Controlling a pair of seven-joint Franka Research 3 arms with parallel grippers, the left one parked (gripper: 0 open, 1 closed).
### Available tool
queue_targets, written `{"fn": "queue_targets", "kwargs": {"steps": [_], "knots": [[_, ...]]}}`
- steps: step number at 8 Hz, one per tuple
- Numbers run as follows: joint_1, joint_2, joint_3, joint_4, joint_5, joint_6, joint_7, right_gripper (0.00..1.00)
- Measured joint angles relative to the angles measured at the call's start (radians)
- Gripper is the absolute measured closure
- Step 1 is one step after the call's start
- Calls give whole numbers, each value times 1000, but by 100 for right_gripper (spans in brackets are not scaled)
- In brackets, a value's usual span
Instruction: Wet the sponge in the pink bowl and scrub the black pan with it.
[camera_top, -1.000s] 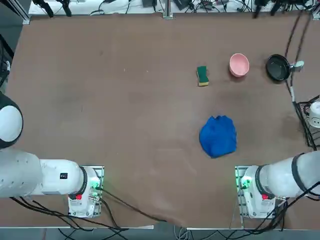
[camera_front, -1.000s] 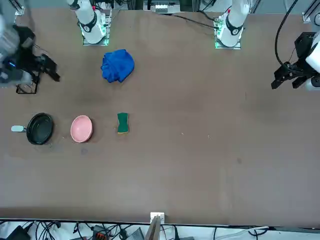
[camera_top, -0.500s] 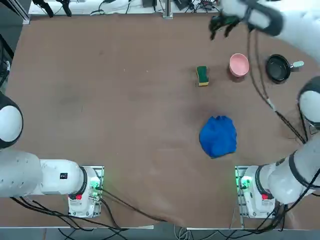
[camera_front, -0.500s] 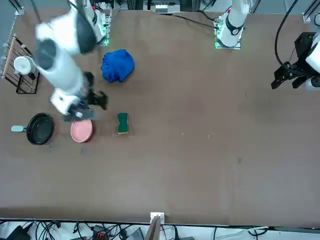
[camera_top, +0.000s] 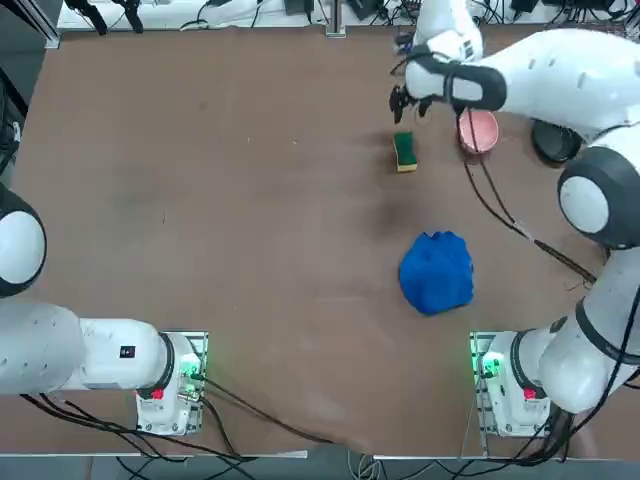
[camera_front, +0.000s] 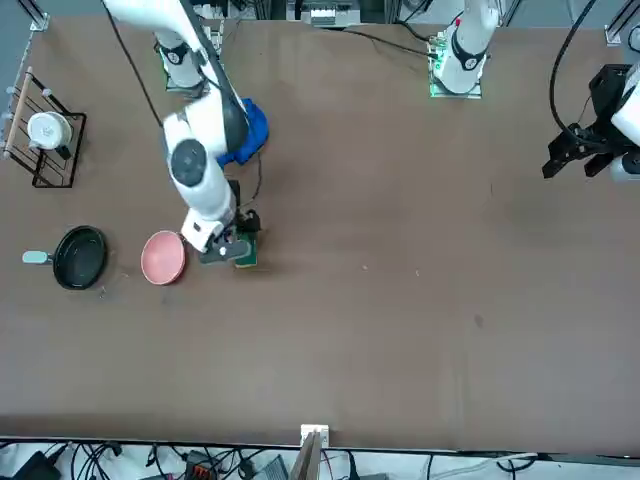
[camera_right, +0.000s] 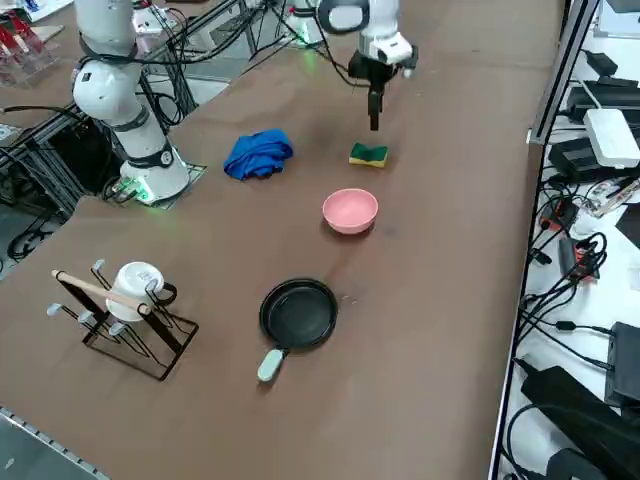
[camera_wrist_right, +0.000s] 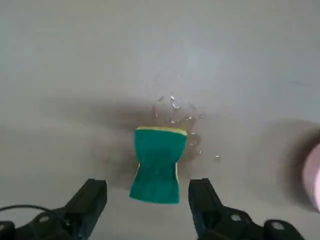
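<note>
Top view: right gripper (camera_top: 408, 103) at upper centre-right of frame, hanging well above the sponge (camera_top: 405, 151), not touching. Wrist view: jaws spread wide, empty, one finger (camera_wrist_right: 90, 200) on each side of the sponge (camera_wrist_right: 158, 165), which lies flat on the table (camera_wrist_right: 75, 60), green face up, yellow layer along one short end; small droplets or specks on the surface near that end. Pink bowl (camera_top: 481, 130) just right of the sponge in top view, partly under the arm; black pan (camera_top: 552, 143) further right, near the frame edge. Side view: pan (camera_right: 299, 313) at lower centre, pale handle toward the bottom; bowl (camera_right: 350, 211) between pan and sponge (camera_right: 369, 154). Blue cloth (camera_top: 437, 272) at centre-right, well apart. Mug rack (camera_right: 120, 310) at lower left of side view.
</note>
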Motion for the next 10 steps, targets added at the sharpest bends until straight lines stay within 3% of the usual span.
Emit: {"fn": "queue_targets", "kwargs": {"steps": [7,8,10], "knots": [[0,162,-4,-8,0,115,0,4],[0,167,-4,-8,0,116,0,19],[0,165,-5,-6,0,116,10,62]]}}
